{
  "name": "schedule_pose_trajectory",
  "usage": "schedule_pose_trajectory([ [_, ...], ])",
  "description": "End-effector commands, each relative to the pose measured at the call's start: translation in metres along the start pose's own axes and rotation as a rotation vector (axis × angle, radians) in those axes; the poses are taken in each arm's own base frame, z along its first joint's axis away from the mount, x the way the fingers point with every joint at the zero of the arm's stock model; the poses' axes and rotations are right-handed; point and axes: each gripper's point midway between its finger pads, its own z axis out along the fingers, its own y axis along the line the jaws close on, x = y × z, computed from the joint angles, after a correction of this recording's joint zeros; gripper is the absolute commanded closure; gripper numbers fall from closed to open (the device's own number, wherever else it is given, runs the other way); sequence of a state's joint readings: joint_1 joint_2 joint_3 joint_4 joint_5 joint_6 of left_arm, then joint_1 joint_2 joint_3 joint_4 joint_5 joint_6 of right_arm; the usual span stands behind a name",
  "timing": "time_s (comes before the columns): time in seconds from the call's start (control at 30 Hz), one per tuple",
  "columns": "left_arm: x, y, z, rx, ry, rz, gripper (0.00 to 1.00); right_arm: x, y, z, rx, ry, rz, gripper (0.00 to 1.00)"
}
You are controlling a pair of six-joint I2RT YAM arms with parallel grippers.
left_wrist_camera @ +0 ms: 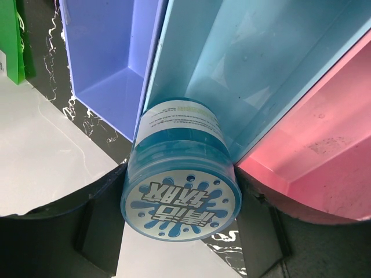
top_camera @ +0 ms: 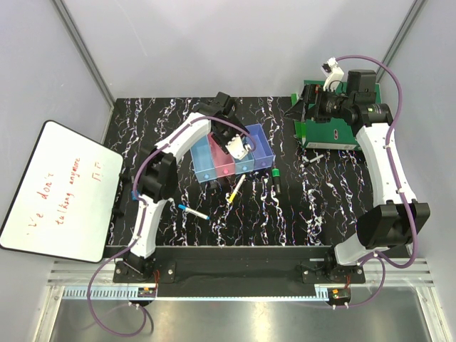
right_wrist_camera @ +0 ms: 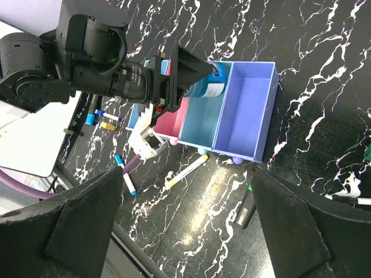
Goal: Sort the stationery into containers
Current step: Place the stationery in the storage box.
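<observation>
Black white-veined table (top_camera: 335, 206): four joined bins (top_camera: 205, 164), one jar held over them.
Both fingers of the left gripper (left_wrist_camera: 181, 223) press against the sides of the round blue jar (left_wrist_camera: 181, 191), which hangs above the second light blue bin (left_wrist_camera: 261, 63), by the wall it shares with the purple bin (left_wrist_camera: 110, 63); contact with the bin cannot be judged. Visible floors of those two and the pink bin (left_wrist_camera: 330, 150) are bare plastic. The right gripper (right_wrist_camera: 191, 231) hangs wide open, holding nothing. Loose on the table: one blue-capped white marker (top_camera: 194, 211), one yellow-and-white pen (top_camera: 236, 189), one green-capped dark marker (top_camera: 275, 178), one small grey-white stick (top_camera: 311, 158), and, left of the bins, a blue-capped dark marker, a small blue-and-white piece and a small yellow piece. Only the left wrist view shows the jar's splash-printed lid; only the top view shows the red writing on the whiteboard (top_camera: 60, 189).
</observation>
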State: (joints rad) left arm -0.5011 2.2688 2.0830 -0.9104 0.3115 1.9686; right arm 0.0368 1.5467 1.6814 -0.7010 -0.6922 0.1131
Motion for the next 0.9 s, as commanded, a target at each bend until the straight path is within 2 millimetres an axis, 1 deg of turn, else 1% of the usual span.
schedule_pose_trajectory([
  [0.0, 0.003, 0.021, -0.043, -0.063, 0.063, 0.075, 0.59, -0.017, 0.012, -0.013, -0.012, -0.065, -0.041, 0.0],
  [0.27, 0.003, 0.028, -0.059, -0.09, 0.08, 0.076, 0.59, -0.018, 0.014, -0.015, -0.016, -0.067, -0.043, 0.0],
  [0.43, -0.002, 0.029, -0.062, -0.107, 0.053, 0.041, 0.59, -0.017, 0.014, -0.014, -0.019, -0.066, -0.04, 0.0],
  [0.57, -0.007, 0.009, -0.056, -0.042, 0.01, 0.026, 0.62, -0.018, 0.015, -0.015, -0.019, -0.068, -0.041, 0.0],
  [0.6, -0.011, 0.001, -0.055, -0.009, -0.005, 0.025, 0.62, -0.018, 0.015, -0.015, -0.021, -0.068, -0.039, 0.0],
  [0.7, -0.016, -0.007, -0.051, 0.022, -0.037, 0.02, 0.64, -0.018, 0.015, -0.014, -0.02, -0.067, -0.038, 0.0],
  [0.87, -0.017, -0.016, -0.042, 0.059, -0.052, 0.043, 0.66, -0.018, 0.015, -0.014, -0.019, -0.068, -0.039, 0.0],
])
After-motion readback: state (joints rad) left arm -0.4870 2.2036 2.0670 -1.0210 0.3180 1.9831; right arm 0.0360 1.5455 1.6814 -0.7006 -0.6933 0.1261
